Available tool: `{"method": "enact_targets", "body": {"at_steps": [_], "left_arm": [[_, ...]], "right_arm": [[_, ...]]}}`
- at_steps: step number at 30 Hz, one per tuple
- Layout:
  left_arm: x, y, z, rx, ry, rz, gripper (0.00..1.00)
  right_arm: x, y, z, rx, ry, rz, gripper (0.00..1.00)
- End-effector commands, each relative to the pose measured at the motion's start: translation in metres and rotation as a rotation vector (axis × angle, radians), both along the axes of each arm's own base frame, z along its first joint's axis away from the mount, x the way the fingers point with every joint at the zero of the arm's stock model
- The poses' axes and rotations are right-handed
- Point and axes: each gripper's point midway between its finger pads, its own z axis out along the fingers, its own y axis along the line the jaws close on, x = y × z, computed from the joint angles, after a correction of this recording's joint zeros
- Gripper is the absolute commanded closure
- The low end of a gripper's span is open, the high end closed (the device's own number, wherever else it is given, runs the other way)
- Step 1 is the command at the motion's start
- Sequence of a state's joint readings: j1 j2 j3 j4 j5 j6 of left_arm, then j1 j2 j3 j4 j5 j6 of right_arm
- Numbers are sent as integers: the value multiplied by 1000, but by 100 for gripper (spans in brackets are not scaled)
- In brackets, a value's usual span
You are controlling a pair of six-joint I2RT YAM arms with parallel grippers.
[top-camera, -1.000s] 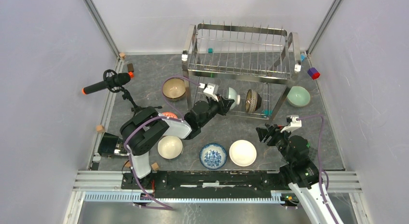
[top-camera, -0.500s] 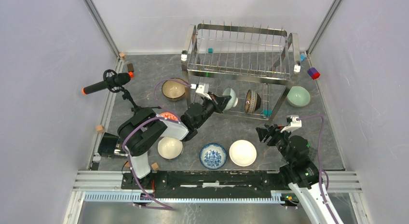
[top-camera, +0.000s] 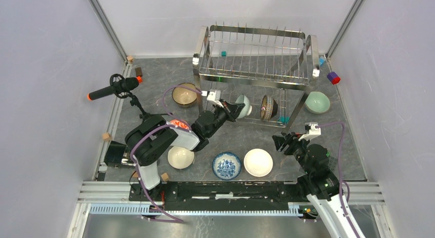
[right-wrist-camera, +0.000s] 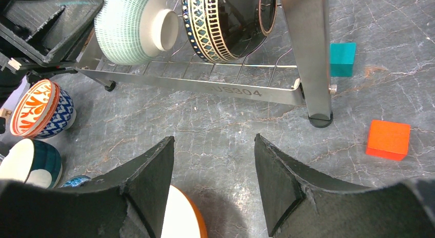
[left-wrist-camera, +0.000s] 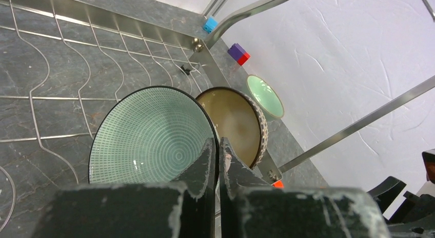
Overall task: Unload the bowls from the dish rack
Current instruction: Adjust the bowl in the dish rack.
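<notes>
The dish rack (top-camera: 255, 68) stands at the counter's far edge, with the pale green bowl (left-wrist-camera: 154, 135) propped on edge in its lower tier. My left tool (left-wrist-camera: 216, 145) is pinched tight on that bowl's rim, which I judge is the hold for sliding it out. My right tool (right-wrist-camera: 213, 145) hangs wide and holds nothing.

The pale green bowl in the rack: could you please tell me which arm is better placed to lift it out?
Left. The left gripper is shut on the rim of the pale green bowl inside the dish rack; the right gripper hangs open and empty, short of it.
</notes>
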State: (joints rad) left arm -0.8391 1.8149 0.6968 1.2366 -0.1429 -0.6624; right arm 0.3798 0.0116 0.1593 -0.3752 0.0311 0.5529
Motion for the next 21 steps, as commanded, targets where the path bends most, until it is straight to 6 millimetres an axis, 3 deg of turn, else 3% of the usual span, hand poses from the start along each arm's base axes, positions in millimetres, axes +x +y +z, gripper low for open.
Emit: {"method": "enact_targets", "body": {"at_steps": [1,8,16,21], "left_arm": [[-1,8,41,-114,-46,7,98],[1,12,27,53,-36,27,98],[3,3,-15,306,37,-6,98],[1,0,-33,390,61,-23,88]], "right_arm": [[1,1,21,36,-76,1,36],[1,2,21,37,-75,3,36],[1,2,22,37,-78,2,36],[1,2,21,35,-77,3,36]]}}
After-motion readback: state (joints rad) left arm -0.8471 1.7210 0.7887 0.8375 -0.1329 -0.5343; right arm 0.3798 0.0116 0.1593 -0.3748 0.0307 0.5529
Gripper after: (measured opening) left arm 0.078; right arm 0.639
